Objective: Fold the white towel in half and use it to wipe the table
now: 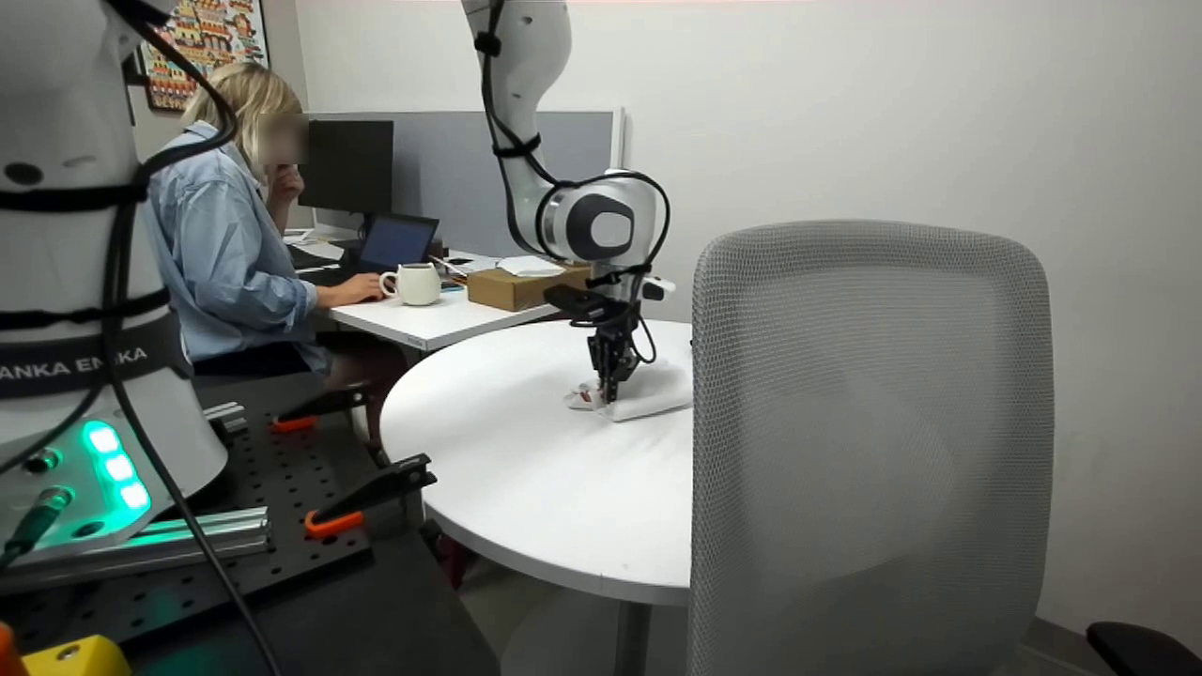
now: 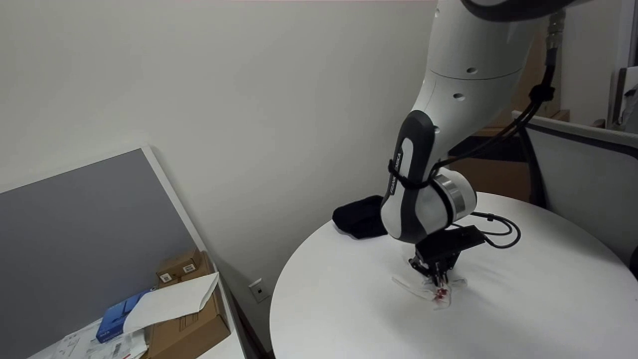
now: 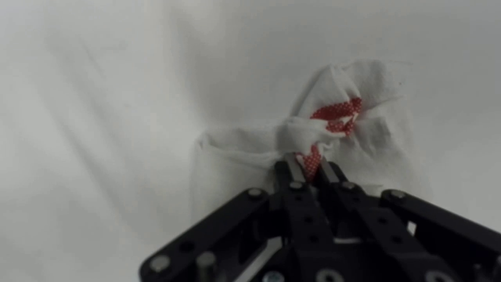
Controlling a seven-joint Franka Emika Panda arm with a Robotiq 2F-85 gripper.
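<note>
Wrist view: left of the jaws, a flattish panel of the white towel [image 3: 305, 131], its upper edge running sideways into the jaws. Between the jaws, a pinched fold of the red stripe [image 3: 312, 161]; jaws together, clamped on the cloth. Right of the jaws and a little beyond, the crumpled end, splayed, more red showing. In an exterior view: bunched red end just left of the jaws, broader run to their right, cloth down on the round white desk [image 1: 507, 488]; farther right the chair back [image 1: 873, 451] blocks sight. Long axis unreadable through the bunching; whether the halves meet, cannot tell. Judged: wipe stage, under way. Broad run lies one side of the jaws: leading away should trail it flat; driving in would probably ruck it.
</note>
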